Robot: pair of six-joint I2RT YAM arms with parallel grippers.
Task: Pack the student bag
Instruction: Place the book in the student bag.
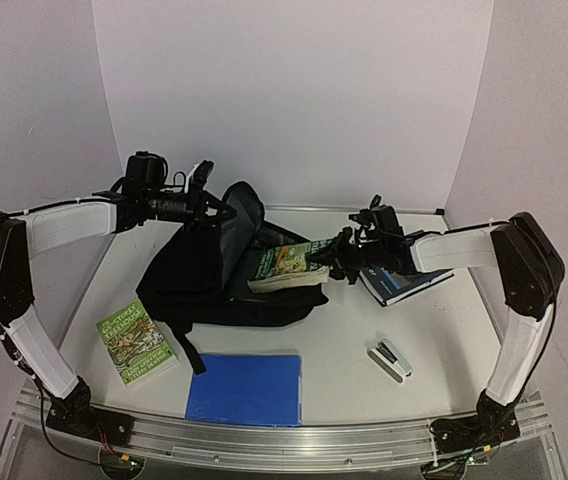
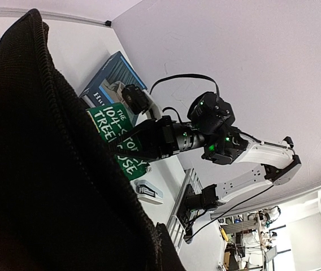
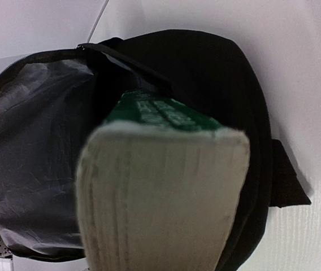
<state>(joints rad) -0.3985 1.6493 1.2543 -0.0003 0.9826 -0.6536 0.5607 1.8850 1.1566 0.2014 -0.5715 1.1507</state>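
The student bag (image 1: 199,280), a black backpack, lies mid-table with its mouth facing right. My left gripper (image 1: 207,205) is shut on the bag's upper rim and holds it lifted; in the left wrist view black fabric (image 2: 42,169) hides the fingers. My right gripper (image 1: 338,255) is shut on a thick green-covered book (image 1: 289,265), held level with its far end at the mouth. The right wrist view is filled by the book's page edge (image 3: 160,197), which hides the fingers. Behind it the bag gapes, showing grey lining (image 3: 30,158).
A second green book (image 1: 136,342) lies at the front left, a blue folder (image 1: 246,388) at the front middle. A stapler (image 1: 391,358) sits front right. A dark blue book (image 1: 409,282) lies under the right forearm. White walls enclose the table.
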